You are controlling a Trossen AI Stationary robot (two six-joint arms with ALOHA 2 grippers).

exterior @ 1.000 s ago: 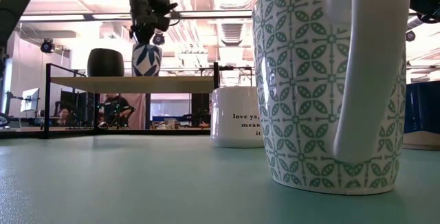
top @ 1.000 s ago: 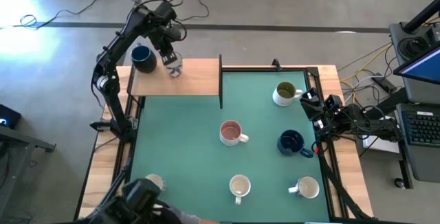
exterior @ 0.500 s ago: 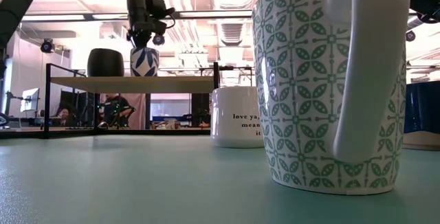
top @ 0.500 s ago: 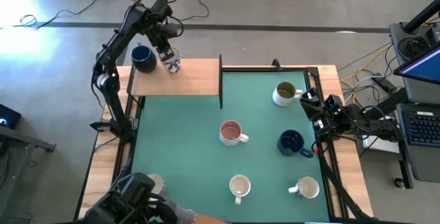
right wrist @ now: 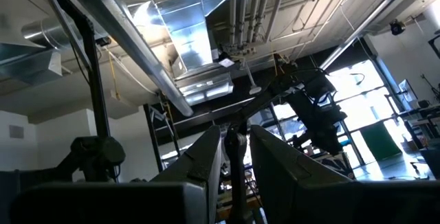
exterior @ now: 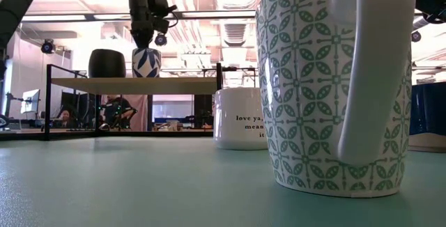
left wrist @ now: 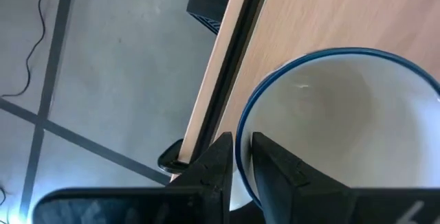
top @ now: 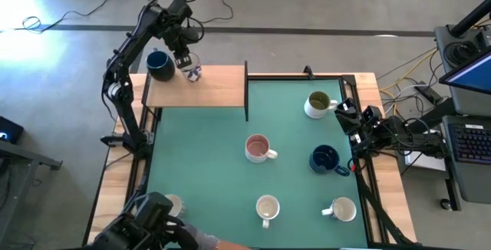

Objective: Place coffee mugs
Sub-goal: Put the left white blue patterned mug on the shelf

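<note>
On the raised wooden shelf (top: 207, 89) at the far left, a blue-and-white patterned mug (top: 192, 72) stands upright on its base next to a dark blue mug (top: 159, 64). My left gripper (top: 185, 58) points down over the patterned mug, open by a narrow gap. One finger is inside the mug's blue rim (left wrist: 242, 152) and one outside. My right gripper (top: 343, 110) waits at the table's right edge, pointing up, open with nothing between its fingers (right wrist: 206, 148). Several more mugs stand on the green mat. My left gripper comes at the patterned mug from above, its fingers (left wrist: 221, 157) either side of the rim on the wall facing the shelf's far edge. I cannot tell whether either finger touches the rim. The mug stands on the shelf by itself.
On the mat (top: 199, 150) stand an olive-inside mug (top: 317, 104), a pink-inside mug (top: 258, 148), a dark blue mug (top: 325, 159) and two white mugs (top: 267, 208) (top: 342, 208). A green-patterned mug (exterior: 334, 88) fills the low view. A dark upright panel (top: 246, 89) ends the shelf.
My left gripper has carried the patterned mug a little toward the dark blue mug and down. The mug hung tilted just above the shelf a second ago. It now stands upright on the shelf, and has kept still for the last half second.
</note>
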